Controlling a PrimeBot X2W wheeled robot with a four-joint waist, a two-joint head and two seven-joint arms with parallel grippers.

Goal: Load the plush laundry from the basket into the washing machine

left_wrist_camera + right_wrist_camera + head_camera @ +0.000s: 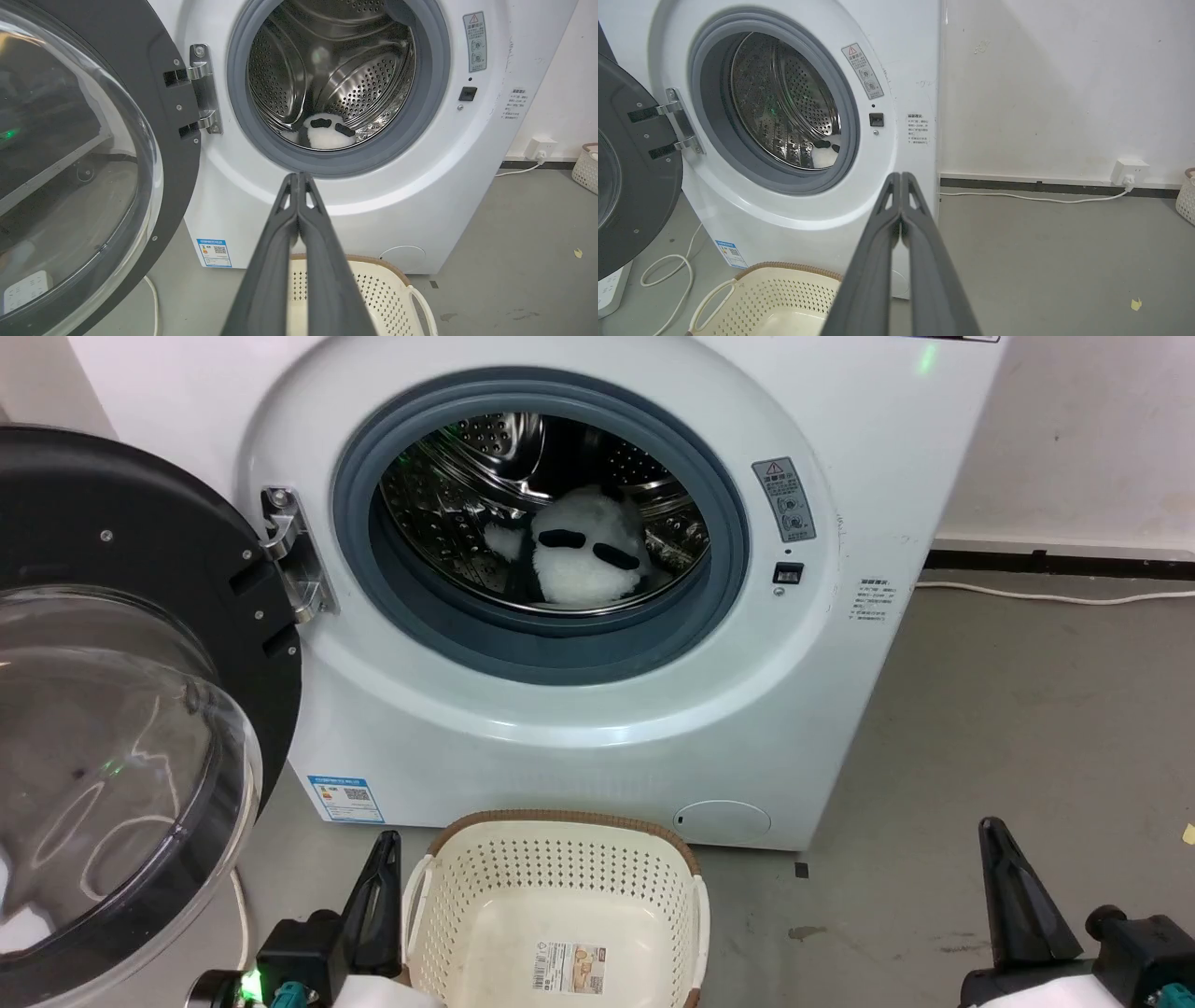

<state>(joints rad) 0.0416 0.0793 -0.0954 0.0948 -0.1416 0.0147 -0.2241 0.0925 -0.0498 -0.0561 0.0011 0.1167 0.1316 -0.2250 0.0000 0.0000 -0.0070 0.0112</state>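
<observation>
Standing across the far side of the scene, the washing machine (pixel 597 756) has its mouth open. The load looks to be in, so the risks from here concern what follows.

Its door (pixel 140 523) hangs swung out to the left, and the clear dome reaches close to the left gripper (pixel 299 176). I judge that a leftward sweep of that arm could knock the door or strain its hinge (pixel 294 560). Closing it could also go wrong. A push on the curved dome may slip off, and a door swung too fast may bounce off the grey door ring (pixel 560 658) without latching.

The basket (pixel 560 819) sits on the floor just on the near side of the machine, with nothing in it but its paper label. A forward roll of the robot would shove it against the machine's front.

The plush laundry (pixel 583 560) rests low in the drum (pixel 448 495), inside the ring, though how far back I cannot tell. I cannot make out any thin cord on it, so a strand may trail over the lip and get pinched by the door.

The left gripper and the right gripper (pixel 901 175) hover low on either side of the basket. Each has its fingers (pixel 273 261) pressed together on nothing.
</observation>
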